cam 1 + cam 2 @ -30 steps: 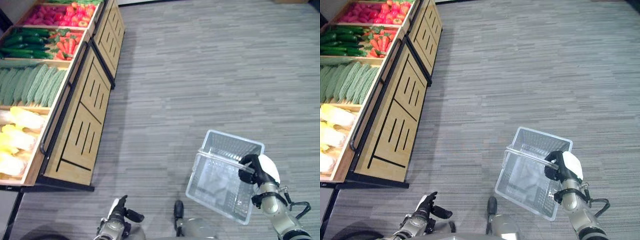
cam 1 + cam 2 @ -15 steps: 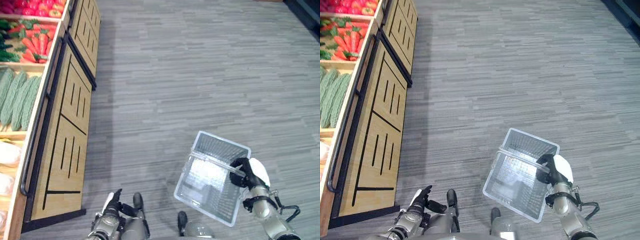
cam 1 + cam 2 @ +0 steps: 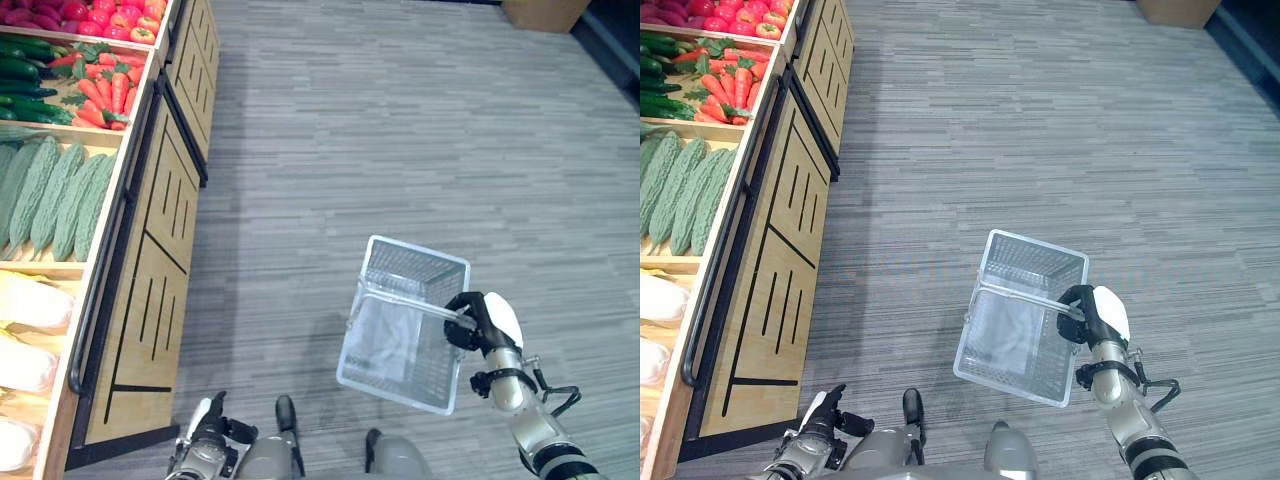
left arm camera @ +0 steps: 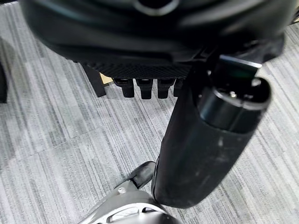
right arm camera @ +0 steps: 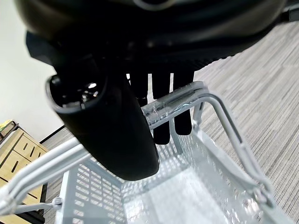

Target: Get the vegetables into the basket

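Basket point(image 3: 404, 325) hangs tilted over the grey floor point(image 3: 420, 140), long axis running away from the robot, right hand point(image 3: 478, 322) curled round its handle point(image 5: 177, 100). Left hand point(image 3: 208, 430) sits low, fingers relaxed. Veggies are in the wooden stand point(image 3: 150, 250): carrots point(image 3: 105, 90), bitter gourds point(image 3: 50, 195).

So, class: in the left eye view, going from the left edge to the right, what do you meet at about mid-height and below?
Pale wrapped vegetables → wooden display stand → grey floor → basket → right hand curled round the basket's handle.
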`<state>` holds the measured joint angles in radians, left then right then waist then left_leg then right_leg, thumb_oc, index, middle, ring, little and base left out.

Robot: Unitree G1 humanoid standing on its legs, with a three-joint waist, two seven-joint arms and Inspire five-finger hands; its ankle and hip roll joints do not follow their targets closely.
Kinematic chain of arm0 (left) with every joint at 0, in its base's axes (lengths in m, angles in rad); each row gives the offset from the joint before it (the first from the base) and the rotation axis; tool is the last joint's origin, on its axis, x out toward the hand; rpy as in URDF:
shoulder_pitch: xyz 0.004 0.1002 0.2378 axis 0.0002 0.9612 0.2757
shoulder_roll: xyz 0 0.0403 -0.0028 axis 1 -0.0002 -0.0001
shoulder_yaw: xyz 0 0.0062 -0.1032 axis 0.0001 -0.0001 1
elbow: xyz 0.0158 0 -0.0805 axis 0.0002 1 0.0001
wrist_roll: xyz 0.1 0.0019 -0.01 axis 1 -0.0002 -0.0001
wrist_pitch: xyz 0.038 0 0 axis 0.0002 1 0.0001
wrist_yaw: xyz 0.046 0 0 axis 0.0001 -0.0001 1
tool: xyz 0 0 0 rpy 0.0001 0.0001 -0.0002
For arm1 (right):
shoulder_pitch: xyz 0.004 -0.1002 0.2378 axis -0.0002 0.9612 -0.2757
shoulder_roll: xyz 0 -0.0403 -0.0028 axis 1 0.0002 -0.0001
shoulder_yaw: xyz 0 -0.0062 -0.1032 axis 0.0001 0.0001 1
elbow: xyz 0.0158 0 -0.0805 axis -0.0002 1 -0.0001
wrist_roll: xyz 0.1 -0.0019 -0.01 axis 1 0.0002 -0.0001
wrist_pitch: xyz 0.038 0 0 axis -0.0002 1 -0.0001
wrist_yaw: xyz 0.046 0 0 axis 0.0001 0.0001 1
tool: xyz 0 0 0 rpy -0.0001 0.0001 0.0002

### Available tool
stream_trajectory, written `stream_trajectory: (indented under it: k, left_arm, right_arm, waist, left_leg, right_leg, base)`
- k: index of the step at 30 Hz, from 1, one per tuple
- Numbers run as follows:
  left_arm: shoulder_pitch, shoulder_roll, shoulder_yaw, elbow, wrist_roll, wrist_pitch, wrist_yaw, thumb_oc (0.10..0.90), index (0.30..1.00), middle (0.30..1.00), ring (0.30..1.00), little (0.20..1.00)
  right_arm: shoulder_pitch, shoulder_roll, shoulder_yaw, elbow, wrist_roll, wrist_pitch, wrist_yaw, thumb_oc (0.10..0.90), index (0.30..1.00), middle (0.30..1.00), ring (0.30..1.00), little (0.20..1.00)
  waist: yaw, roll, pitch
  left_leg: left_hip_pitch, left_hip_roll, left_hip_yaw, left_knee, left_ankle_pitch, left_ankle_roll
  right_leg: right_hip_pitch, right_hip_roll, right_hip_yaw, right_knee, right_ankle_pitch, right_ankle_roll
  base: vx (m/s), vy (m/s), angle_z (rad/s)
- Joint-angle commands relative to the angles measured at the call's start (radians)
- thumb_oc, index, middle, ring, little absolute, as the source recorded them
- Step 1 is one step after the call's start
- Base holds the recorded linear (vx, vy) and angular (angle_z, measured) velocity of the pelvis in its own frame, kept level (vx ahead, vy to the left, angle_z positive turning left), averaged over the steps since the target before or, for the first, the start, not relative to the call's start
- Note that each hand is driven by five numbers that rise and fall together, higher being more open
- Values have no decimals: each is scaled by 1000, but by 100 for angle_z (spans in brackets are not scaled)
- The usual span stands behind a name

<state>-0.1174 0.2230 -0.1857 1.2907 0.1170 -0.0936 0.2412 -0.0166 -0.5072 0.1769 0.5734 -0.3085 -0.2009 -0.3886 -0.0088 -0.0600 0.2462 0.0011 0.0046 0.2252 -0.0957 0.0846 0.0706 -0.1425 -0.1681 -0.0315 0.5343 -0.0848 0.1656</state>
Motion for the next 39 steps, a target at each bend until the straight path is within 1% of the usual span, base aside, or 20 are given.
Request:
stream_trajectory:
  k: [1,3,4,6,9,12,14,17,18,22,25,26,27,28,29,30,31,34,36,39]
  left_arm:
    - [20,-10,7,10,3,-6,9,900,1000,1000,1000,1000]
    - [17,-10,5,8,2,-7,10,900,1000,1000,1000,1000]
    - [8,-12,2,7,-5,-10,13,900,1000,1000,1000,1000]
    - [4,-22,-4,16,-4,-7,6,900,1000,1000,1000,1000]
    - [9,-28,-5,24,5,-9,4,900,1000,1000,1000,1000]
    - [17,-32,-11,27,12,-10,1,900,1000,1000,1000,1000]
    - [27,-38,-12,22,11,-11,6,900,1000,1000,1000,1000]
    - [36,-39,-22,9,9,-14,4,900,1000,1000,1000,1000]
    - [34,-40,-27,11,12,-13,10,900,1000,1000,1000,1000]
    - [21,-40,-26,7,4,-14,22,900,1000,1000,1000,1000]
    - [7,-44,-34,-7,-6,-15,29,900,1000,1000,1000,1000]
    - [-2,-45,-37,-8,-8,-14,32,900,1000,1000,1000,1000]
    - [-2,-45,-37,-8,-8,-14,32,900,1000,1000,1000,1000]
    - [-13,-50,-43,-10,-4,-11,32,900,1000,1000,1000,1000]
    - [-14,-50,-43,-10,-4,-11,32,900,1000,1000,1000,1000]
    - [-34,-51,-58,-6,17,-5,21,900,1000,1000,1000,1000]
    - [-36,-52,-59,-2,26,-3,19,900,1000,1000,1000,1000]
    - [-28,-59,-57,13,38,2,16,900,1000,1000,1000,1000]
    - [-16,-60,-49,23,45,4,17,900,1000,1000,1000,1000]
    - [-3,-57,-32,35,49,6,22,900,1000,1000,1000,1000]
  right_arm:
    - [-85,-54,-50,-109,25,-71,-72,400,300,300,300,300]
    - [-83,-54,-51,-106,23,-73,-75,400,300,300,300,300]
    - [-85,-54,-53,-105,22,-74,-82,400,300,300,300,300]
    - [-85,-67,-56,-82,26,-77,-89,400,300,300,300,300]
    - [-72,-69,-62,-86,25,-74,-91,400,300,300,300,300]
    - [-57,-69,-64,-89,26,-74,-91,400,300,300,300,300]
    - [-45,-76,-67,-87,29,-74,-95,400,300,300,300,300]
    - [-38,-90,-75,-100,35,-78,-99,400,300,300,300,300]
    - [-40,-105,-67,-97,28,-79,-99,400,300,300,300,300]
    - [-46,-128,-64,-104,20,-79,-102,400,300,300,300,300]
    - [-41,-148,-78,-102,23,-77,-121,400,300,300,300,300]
    - [-39,-153,-85,-102,25,-76,-128,400,300,300,300,300]
    - [-39,-153,-85,-102,25,-76,-128,400,300,300,300,300]
    - [-32,-159,-97,-102,27,-76,-138,400,300,300,300,300]
    - [-33,-158,-98,-102,27,-76,-138,400,300,300,300,300]
    - [-9,-155,-124,-116,29,-69,-151,400,300,300,300,300]
    - [1,-156,-133,-123,26,-67,-154,400,300,300,300,300]
    - [12,-160,-144,-126,27,-70,-146,400,300,300,300,300]
    - [17,-151,-145,-123,25,-69,-142,400,300,300,300,300]
    - [12,-133,-140,-108,27,-69,-145,400,300,300,300,300]
  waist:
    - [-11,15,-17]
    - [-16,16,-11]
    - [-29,14,2]
    - [-55,11,10]
    - [-68,2,6]
    - [-69,-4,-4]
    - [-62,1,-25]
    - [-55,12,-36]
    - [-52,17,-38]
    - [-47,17,-33]
    - [-49,9,-20]
    - [-54,4,-14]
    - [-54,4,-14]
    - [-65,2,-9]
    - [-66,1,-11]
    - [-76,16,-15]
    - [-74,29,-17]
    - [-69,41,-19]
    - [-63,48,-24]
    - [-55,37,-31]
  left_leg:
    - [92,12,-31,23,-125,-44]
    - [104,10,-41,22,-129,-46]
    - [120,5,-63,26,-142,-50]
    - [156,-5,-110,55,-183,-58]
    - [181,-12,-144,78,-210,-63]
    - [194,-8,-162,101,-234,-69]
    - [203,19,-184,126,-233,-91]
    - [203,63,-211,132,-203,-121]
    - [194,82,-221,139,-179,-139]
    - [159,94,-239,162,-151,-160]
    - [85,108,-158,240,-120,-175]
    - [63,137,-100,238,-101,-177]
    - [63,137,-100,238,-101,-177]
    - [49,184,7,210,-77,-183]
    - [47,182,7,207,-73,-183]
    - [-2,241,146,115,-10,-207]
    - [-32,261,170,80,42,-219]
    - [-54,275,170,76,79,-227]
    - [-18,251,164,53,56,-216]
    - [10,214,175,43,26,-193]
  right_leg:
    - [11,23,-5,-259,185,27]
    - [4,27,-11,-283,183,24]
    - [-15,34,-3,-344,189,26]
    - [-63,52,61,-456,230,39]
    - [-71,56,78,-472,260,45]
    - [-44,57,70,-470,250,37]
    - [-18,73,34,-461,226,11]
    - [-10,98,-11,-432,180,-15]
    - [-5,105,-29,-430,163,-29]
    - [7,101,-61,-445,152,-42]
    - [39,68,-113,-466,139,-55]
    - [51,52,-131,-473,138,-55]
    - [51,52,-131,-473,138,-55]
    - [71,31,-167,-481,133,-50]
    - [69,30,-167,-482,136,-50]
    - [96,4,-228,-497,130,-32]
    - [109,0,-242,-503,126,-27]
    - [142,-8,-254,-510,114,-29]
    - [153,-11,-255,-508,108,-23]
    - [173,-32,-237,-503,109,-13]
  base:
    - [118,-1,26]
    - [90,-19,39]
    - [181,-48,52]
    - [332,-95,52]
    - [229,-100,49]
    - [139,-124,65]
    - [232,-302,60]
    - [138,-301,39]
    - [76,-217,14]
    - [26,-171,33]
    - [11,-111,46]
    - [-14,-27,84]
    - [-10,-15,102]
    - [-3,-3,78]
    - [26,13,79]
    - [63,78,76]
    - [105,106,116]
    - [115,133,108]
    - [142,229,18]
    - [118,202,-31]
